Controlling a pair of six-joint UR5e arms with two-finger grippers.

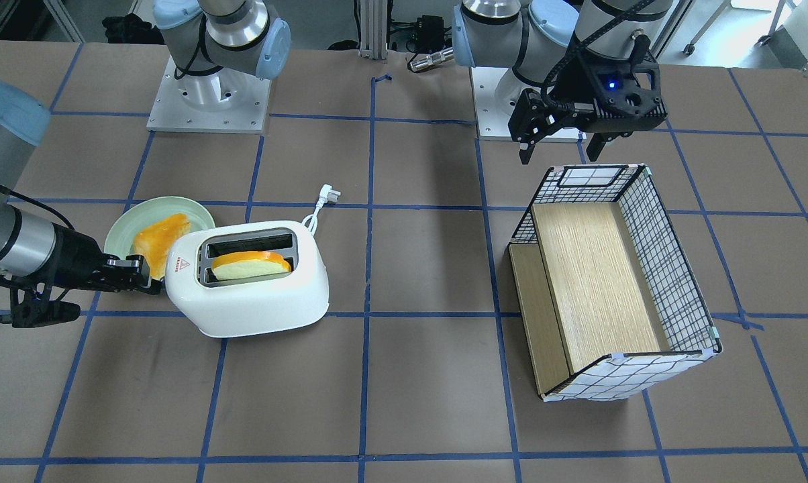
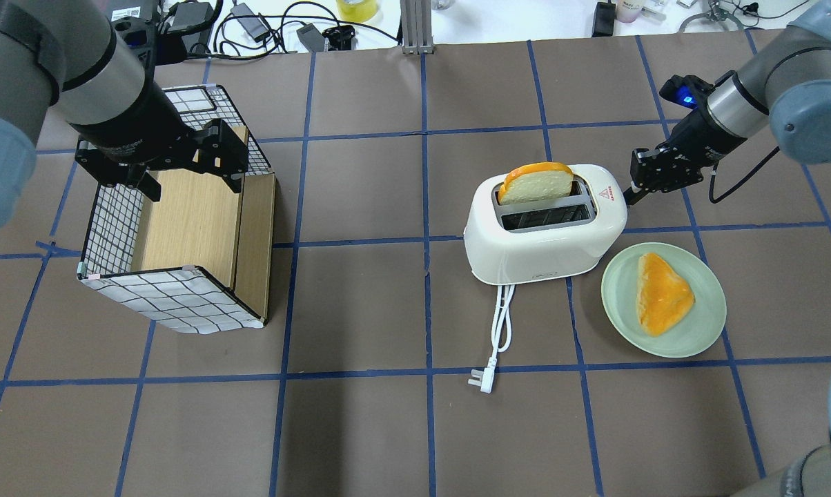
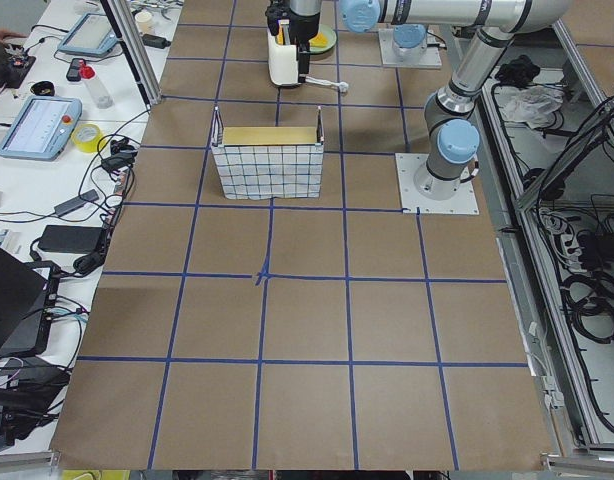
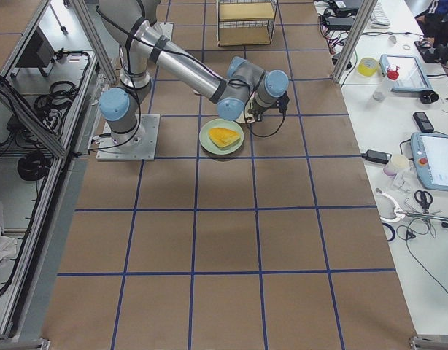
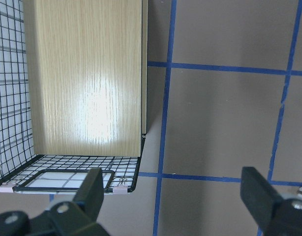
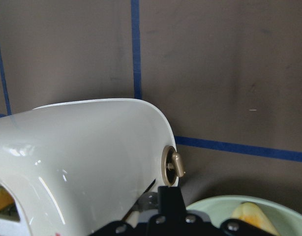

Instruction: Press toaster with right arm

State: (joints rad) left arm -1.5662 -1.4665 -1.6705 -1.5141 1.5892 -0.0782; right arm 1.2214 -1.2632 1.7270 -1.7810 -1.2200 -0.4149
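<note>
The white two-slot toaster [image 2: 546,241] stands on the table's right half, and a slice of bread [image 2: 536,183] sticks up out of one slot. The toaster also shows in the front view [image 1: 256,302]. My right gripper [image 2: 629,195] is shut and empty, with its tip at the toaster's end by the red triangle label. In the right wrist view its closed fingers [image 6: 169,199] sit just under a brass-coloured knob [image 6: 173,164] on the toaster's end [image 6: 82,157]. My left gripper [image 2: 191,181] is open and empty above the wire basket [image 2: 112,228].
A green plate [image 2: 705,324] with a toast slice [image 2: 662,293] lies beside the toaster, near my right arm. The toaster's white cord and plug [image 2: 484,379] trail toward the robot. The basket's rim [image 5: 67,183] lies under my open left gripper [image 5: 175,196].
</note>
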